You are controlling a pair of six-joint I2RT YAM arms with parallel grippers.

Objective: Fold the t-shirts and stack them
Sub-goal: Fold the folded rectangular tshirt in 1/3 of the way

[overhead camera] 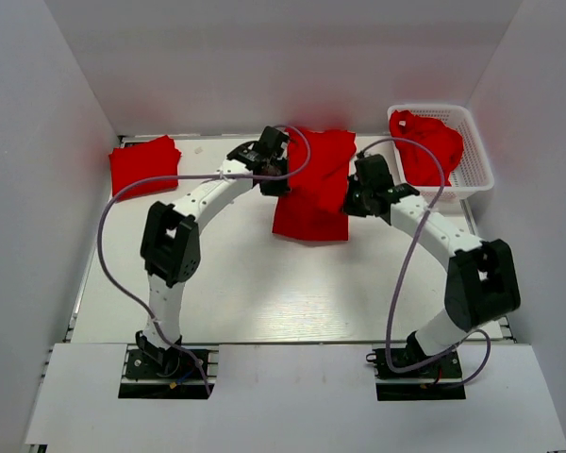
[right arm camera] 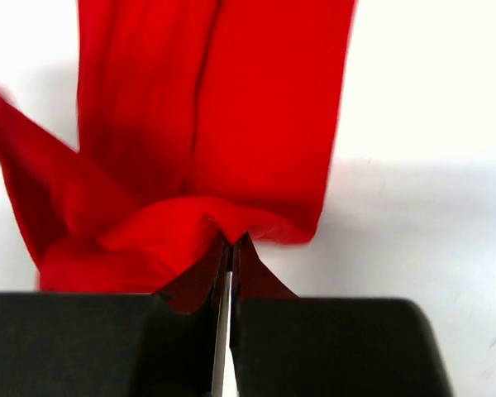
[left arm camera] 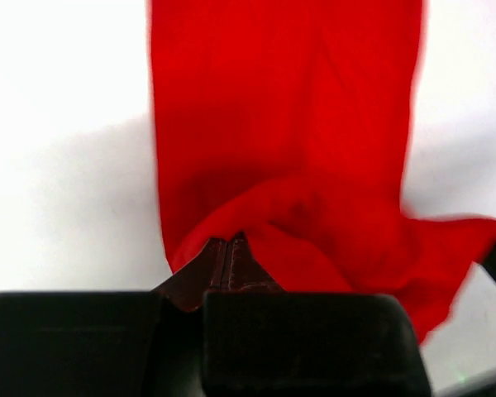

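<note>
- While the middle t-shirt (overhead camera: 311, 189) is gripped from both sides, three red t-shirts, two grippers and one basket are counted in the overhead view.
- Its left edge is pinched by the left gripper (overhead camera: 275, 179); in the left wrist view the jaws are seen clamped together on a bunch of red cloth.
- Its right edge is pinched by the right gripper (overhead camera: 352, 203); in the right wrist view the jaws are pressed almost together, with a fold of cloth caught between them.
- That shirt is spread between the two grippers over the far middle of the table (overhead camera: 264, 293), and from each wrist camera it is seen running away as a long red panel over the white surface.
- Whether its near hem is resting on the table cannot be told.
- A second t-shirt (overhead camera: 143, 165) is spotted at the far left, laid down as a compact folded square, well apart from both grippers.
- A third t-shirt (overhead camera: 429, 146) is seen crumpled inside the white lattice basket (overhead camera: 481, 165) at the far right.
</note>
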